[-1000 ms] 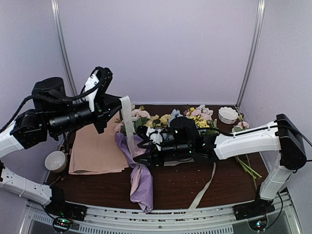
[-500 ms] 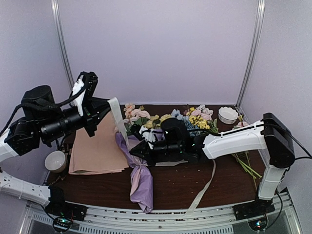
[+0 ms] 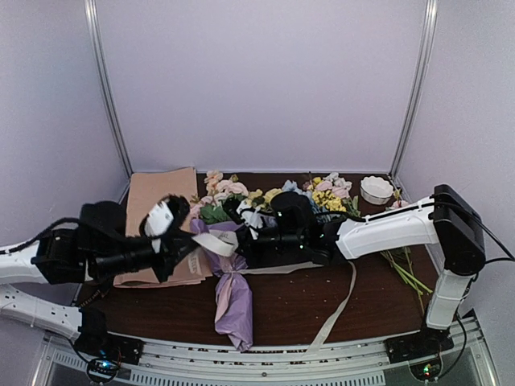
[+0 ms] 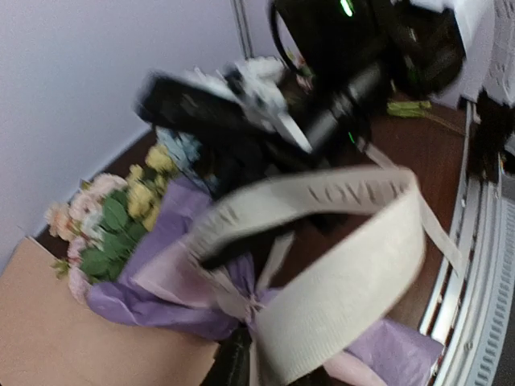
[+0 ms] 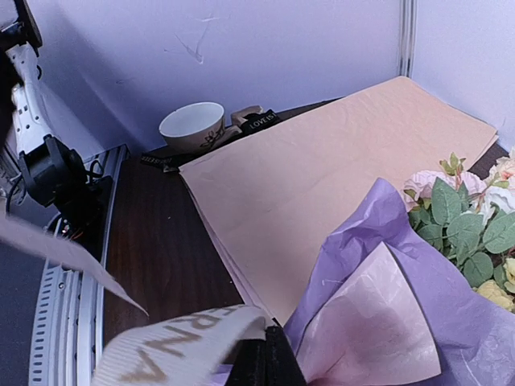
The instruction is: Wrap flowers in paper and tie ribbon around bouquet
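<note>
The bouquet lies on the table, a cone of purple-and-pink paper [image 3: 233,301] with the flowers [image 3: 219,193] at its far end. The cream ribbon [image 3: 216,241] curls in a loop over the cone's neck, and its tail [image 3: 338,310] trails toward the front edge. My left gripper [image 3: 187,245] is well above the table at the loop's left. In the left wrist view the lettered ribbon [image 4: 346,273] rises from between its fingers [image 4: 233,362], above the paper [image 4: 161,281] and flowers [image 4: 113,217]. My right gripper [image 3: 241,240] is at the loop's right. Its shut gripper [image 5: 269,342] pinches the ribbon [image 5: 177,346] beside the paper [image 5: 386,297].
Tan-peach paper sheets [image 3: 153,209] lie under and behind my left arm. A second bunch with blue hydrangeas [image 3: 322,193] and a white bowl [image 3: 376,190] stand at the back. Loose stems [image 3: 406,273] lie at the right. A white cup [image 5: 193,127] stands at the left edge.
My left arm has dropped from high above the table to nearer the bouquet, folding the ribbon into a loop. My right gripper has closed on the ribbon.
</note>
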Controlling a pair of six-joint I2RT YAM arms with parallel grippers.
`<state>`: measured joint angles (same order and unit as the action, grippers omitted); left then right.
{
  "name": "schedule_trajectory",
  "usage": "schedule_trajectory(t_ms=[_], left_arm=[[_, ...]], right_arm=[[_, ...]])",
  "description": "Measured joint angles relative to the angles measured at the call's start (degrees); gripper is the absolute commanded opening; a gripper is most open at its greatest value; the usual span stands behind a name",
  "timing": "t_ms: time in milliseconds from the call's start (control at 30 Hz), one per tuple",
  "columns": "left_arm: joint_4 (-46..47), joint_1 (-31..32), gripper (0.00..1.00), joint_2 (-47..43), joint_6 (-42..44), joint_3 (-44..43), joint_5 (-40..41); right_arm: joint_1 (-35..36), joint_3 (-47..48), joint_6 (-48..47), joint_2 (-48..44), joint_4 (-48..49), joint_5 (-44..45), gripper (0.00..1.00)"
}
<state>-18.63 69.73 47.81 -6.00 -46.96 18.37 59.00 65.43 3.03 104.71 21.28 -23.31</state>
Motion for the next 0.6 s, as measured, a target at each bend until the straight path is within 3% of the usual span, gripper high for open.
schedule_trajectory(t_ms=[100, 233, 400, 467, 533, 567, 600], left_arm=[[-0.9, 5.8, 0.68, 2.9, -3.9, 10.3, 0.3], [-1.6, 7.7, 0.85, 6.3, -7.2, 17.3, 0.3], [0.7, 7.7, 0.86, 6.9, -7.4, 18.1, 1.8], [4.1, 7.4, 0.73, 5.1, -5.7, 19.0, 3.3], [9.2, 5.4, 0.44, 0.8, -3.8, 21.5, 2.8], [11.9, 2.9, 0.4, -2.1, -3.0, 23.1, 1.8], [14.3, 0.4, 0.44, -4.2, -2.3, 24.4, 0.6]], right_arm=[[-0.7, -0.1, 0.0, 0.0, -0.1, 0.2, 0.0], [-1.1, -0.1, -0.3, 0.0, -0.1, 0.2, 0.0], [-1.1, -0.1, -1.4, -0.4, -0.7, 0.2, 0.0], [-1.1, -0.1, -1.8, -0.5, -1.0, 0.2, 0.0], [-1.1, -0.2, -2.6, -0.6, -1.2, 0.0, 0.0], [-1.1, -0.2, -2.9, -0.6, -1.3, -0.1, 0.0], [-1.1, -0.2, -3.1, -0.6, -1.5, -0.2, 0.0]])
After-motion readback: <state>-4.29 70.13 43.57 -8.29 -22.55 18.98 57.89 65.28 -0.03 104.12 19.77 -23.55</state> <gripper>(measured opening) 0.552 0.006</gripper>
